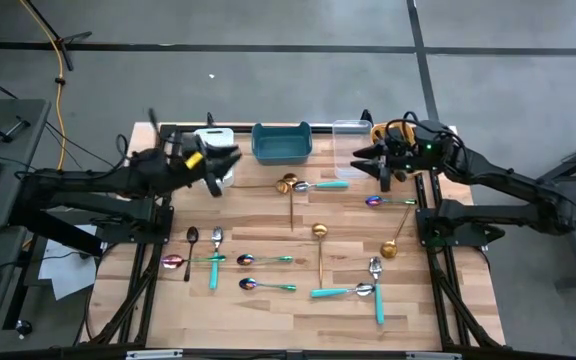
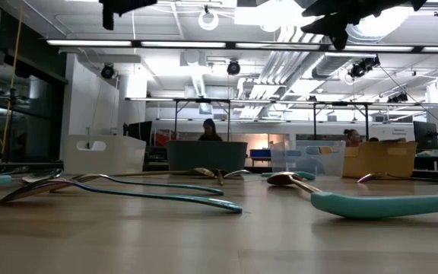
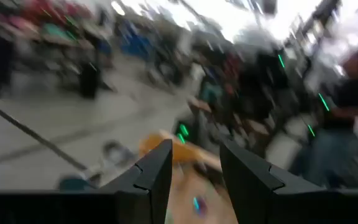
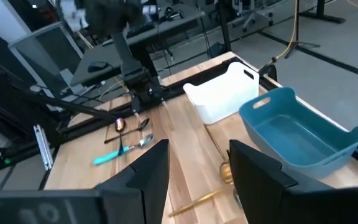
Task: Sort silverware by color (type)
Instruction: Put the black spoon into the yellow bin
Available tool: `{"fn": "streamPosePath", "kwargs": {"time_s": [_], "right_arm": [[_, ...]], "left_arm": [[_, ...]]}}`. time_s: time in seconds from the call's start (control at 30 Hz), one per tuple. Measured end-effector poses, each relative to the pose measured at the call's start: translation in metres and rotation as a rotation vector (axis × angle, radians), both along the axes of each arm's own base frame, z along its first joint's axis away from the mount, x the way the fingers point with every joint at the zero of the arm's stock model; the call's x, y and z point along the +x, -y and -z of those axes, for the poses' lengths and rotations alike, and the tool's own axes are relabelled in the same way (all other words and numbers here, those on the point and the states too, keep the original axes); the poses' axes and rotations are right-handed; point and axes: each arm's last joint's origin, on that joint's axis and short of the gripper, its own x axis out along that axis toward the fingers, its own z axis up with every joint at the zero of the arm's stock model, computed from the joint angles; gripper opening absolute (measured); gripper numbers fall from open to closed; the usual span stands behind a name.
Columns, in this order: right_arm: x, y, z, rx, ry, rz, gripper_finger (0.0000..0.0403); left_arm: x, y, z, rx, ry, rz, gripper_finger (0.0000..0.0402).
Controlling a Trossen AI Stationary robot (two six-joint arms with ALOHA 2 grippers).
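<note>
The silverware lies scattered flat on the wooden table [image 1: 268, 225]: gold spoons [image 1: 320, 245], teal-handled pieces [image 1: 343, 291], iridescent spoons [image 1: 266, 260] and a black spoon [image 1: 191, 245]. My left gripper [image 1: 230, 160] hangs high over the far left of the table beside the white bin [image 1: 213, 135]. It is open, with nothing between its fingers [image 3: 157, 168]. My right gripper [image 1: 360, 158] hangs high at the far right, by the clear bin [image 1: 351, 135]. It is open too, and its fingers [image 4: 151, 168] are empty.
A teal bin [image 1: 281, 142] stands between the white and clear bins along the far edge, and an orange bin [image 1: 380, 130] shows partly under my right arm. In the low view a teal handle [image 2: 386, 204] lies close by. People sit in the room beyond the table.
</note>
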Motion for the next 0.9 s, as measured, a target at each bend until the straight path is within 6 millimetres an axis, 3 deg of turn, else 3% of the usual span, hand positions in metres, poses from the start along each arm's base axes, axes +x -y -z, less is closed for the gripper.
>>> {"fn": "streamPosePath", "kwargs": {"time_s": [0.23, 0.47, 0.67, 0.9], "right_arm": [[0.021, 0.006, 0.006, 0.025, 0.013, -0.007, 0.0160], [0.059, 0.006, 0.024, 0.005, -0.005, -0.074, 0.0160], [0.080, 0.006, 0.044, -0.013, -0.073, -0.117, 0.0160], [0.085, 0.009, 0.052, -0.048, -0.122, -0.071, 0.0160]], "left_arm": [[0.015, -0.003, 0.017, 0.147, -0.169, 0.266, 0.0129], [0.029, -0.012, 0.037, 0.231, -0.275, 0.604, 0.0129], [0.029, -0.021, 0.036, 0.405, -0.260, 0.569, 0.0129], [0.028, -0.023, 0.044, 0.423, -0.224, 0.546, 0.0129]]}}
